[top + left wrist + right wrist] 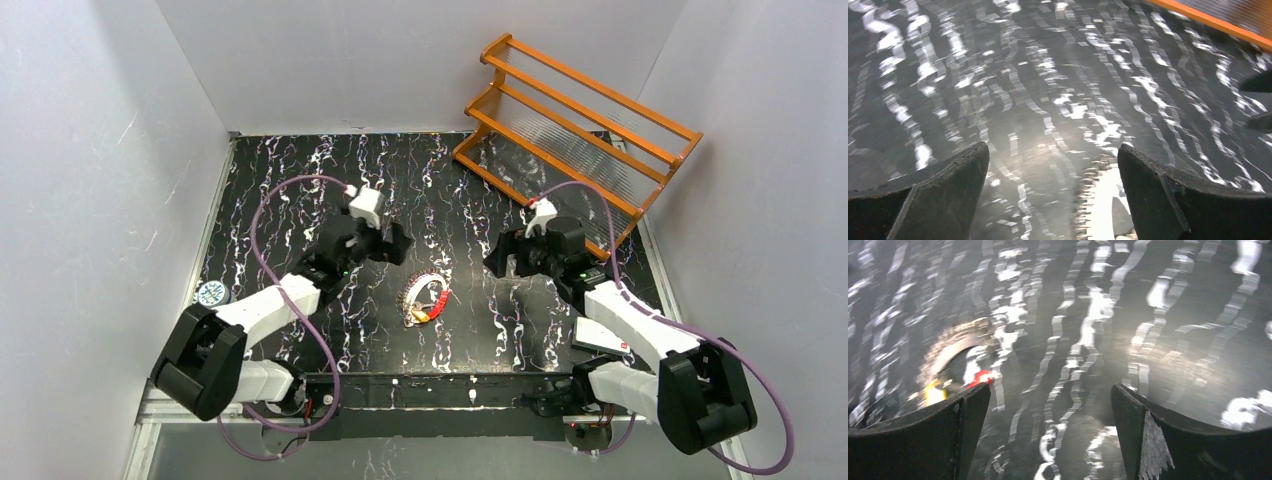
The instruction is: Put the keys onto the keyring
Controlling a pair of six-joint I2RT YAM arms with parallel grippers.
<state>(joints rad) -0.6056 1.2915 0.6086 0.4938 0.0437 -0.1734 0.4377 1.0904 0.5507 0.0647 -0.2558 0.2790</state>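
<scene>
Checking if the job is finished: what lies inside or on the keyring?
The keyring lies flat on the marbled table. A brass-coloured key sits at its near end, beside the red section. Whether it is threaded on, and where the silvery key lies, cannot be told.

No legible text, labels or numbers.

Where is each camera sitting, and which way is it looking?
Top camera: high above, behind the robot, looking down on the table, left arm, right arm and the keyring between them.
Left wrist camera: on the left arm, facing the table past its open left gripper.
Right wrist camera: on the right arm, facing the table past its open right gripper.
Shared: all three show the keyring.
</scene>
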